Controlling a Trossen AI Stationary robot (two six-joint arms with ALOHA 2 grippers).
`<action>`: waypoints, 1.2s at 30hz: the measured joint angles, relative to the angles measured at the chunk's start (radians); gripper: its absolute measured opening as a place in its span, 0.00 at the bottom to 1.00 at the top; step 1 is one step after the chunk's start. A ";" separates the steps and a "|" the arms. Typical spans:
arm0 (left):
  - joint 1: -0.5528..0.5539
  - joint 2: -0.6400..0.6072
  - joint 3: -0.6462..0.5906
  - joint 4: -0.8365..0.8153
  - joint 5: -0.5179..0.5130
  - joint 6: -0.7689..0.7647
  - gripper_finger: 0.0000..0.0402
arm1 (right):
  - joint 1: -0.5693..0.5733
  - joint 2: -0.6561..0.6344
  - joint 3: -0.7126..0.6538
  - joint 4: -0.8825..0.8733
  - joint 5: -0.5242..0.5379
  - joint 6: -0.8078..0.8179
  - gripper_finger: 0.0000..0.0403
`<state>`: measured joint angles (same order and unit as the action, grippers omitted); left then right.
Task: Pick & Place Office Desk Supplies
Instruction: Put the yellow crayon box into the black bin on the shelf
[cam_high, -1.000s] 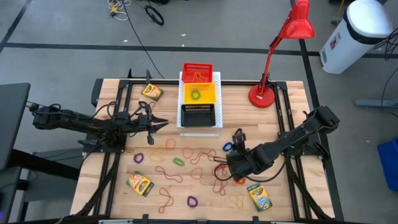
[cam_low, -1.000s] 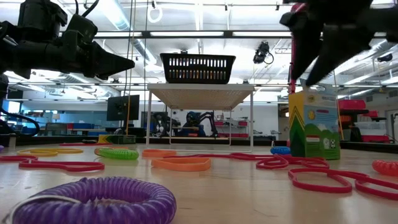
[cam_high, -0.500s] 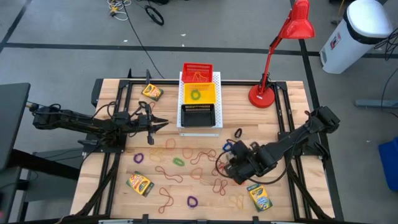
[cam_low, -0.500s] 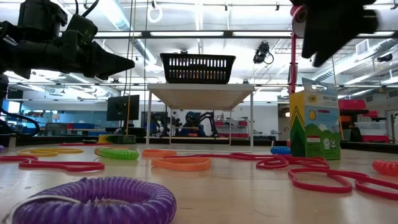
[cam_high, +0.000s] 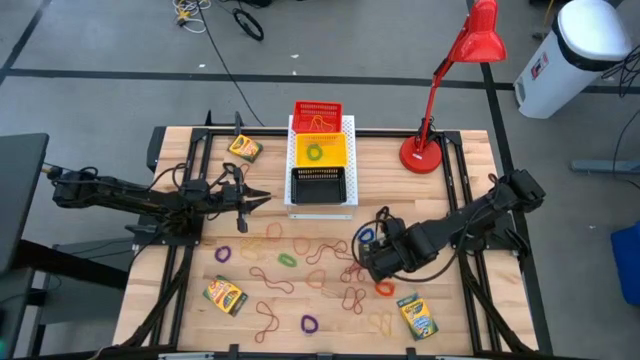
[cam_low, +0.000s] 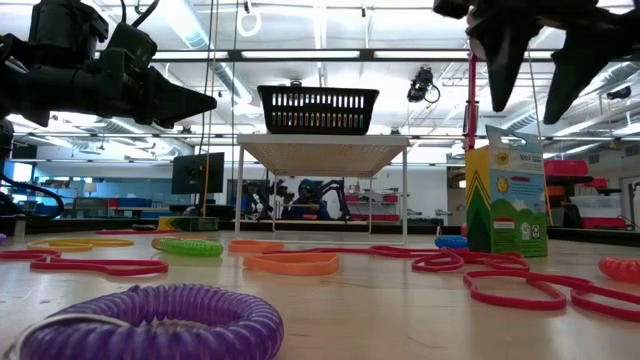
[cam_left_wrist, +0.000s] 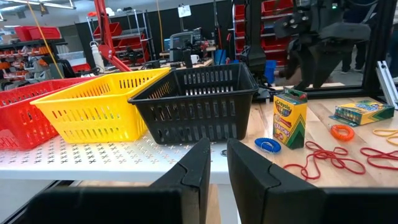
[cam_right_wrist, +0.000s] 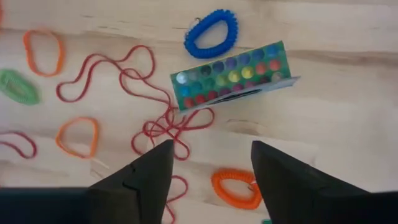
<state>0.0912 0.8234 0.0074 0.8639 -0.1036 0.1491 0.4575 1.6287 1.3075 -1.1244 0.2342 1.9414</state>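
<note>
**Four crayon boxes and a scatter of loops on the desk**

Four yellow-and-green cardboard crayon boxes show in the high view: one at the far left (cam_high: 244, 149), one at the near left (cam_high: 225, 296), one at the near right (cam_high: 418, 317), and one standing upright (cam_low: 505, 202) right under the right gripper (cam_high: 366, 256). The right wrist view looks down on that box's open top (cam_right_wrist: 233, 76), with rows of round coloured crayon tips. Thin reddish-brown rubber bands (cam_high: 318, 262) lie tangled in wavy lines across the middle of the wooden desk (cam_high: 468, 150). Coiled, ribbed elastic loops lie among them: two purple (cam_high: 222, 254) (cam_high: 309, 323), one green (cam_high: 287, 259), one blue (cam_high: 366, 237), one orange (cam_high: 384, 288).

Three slotted plastic baskets, red (cam_high: 317, 114), yellow (cam_high: 319, 148) and black (cam_high: 319, 183), sit in a row on the white perforated board (cam_high: 349, 126).

The right gripper hangs above the upright box, fingers spread wide, grasping nothing. The left gripper (cam_high: 256, 199) waits left of the black basket, fingers nearly closed with a thin gap, empty.
</note>
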 joint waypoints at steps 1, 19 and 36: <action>0.000 0.000 0.000 0.000 0.000 0.000 0.15 | -0.009 0.000 0.000 -0.004 0.000 0.011 0.58; 0.000 -0.001 0.000 0.000 0.000 0.000 0.15 | -0.106 0.000 -0.024 -0.041 -0.054 0.043 0.60; 0.000 -0.001 0.000 0.000 0.000 0.000 0.15 | -0.075 0.001 -0.067 -0.002 -0.100 -0.022 0.45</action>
<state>0.0912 0.8227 0.0074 0.8635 -0.1035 0.1492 0.3824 1.6299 1.2407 -1.1268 0.1345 1.9198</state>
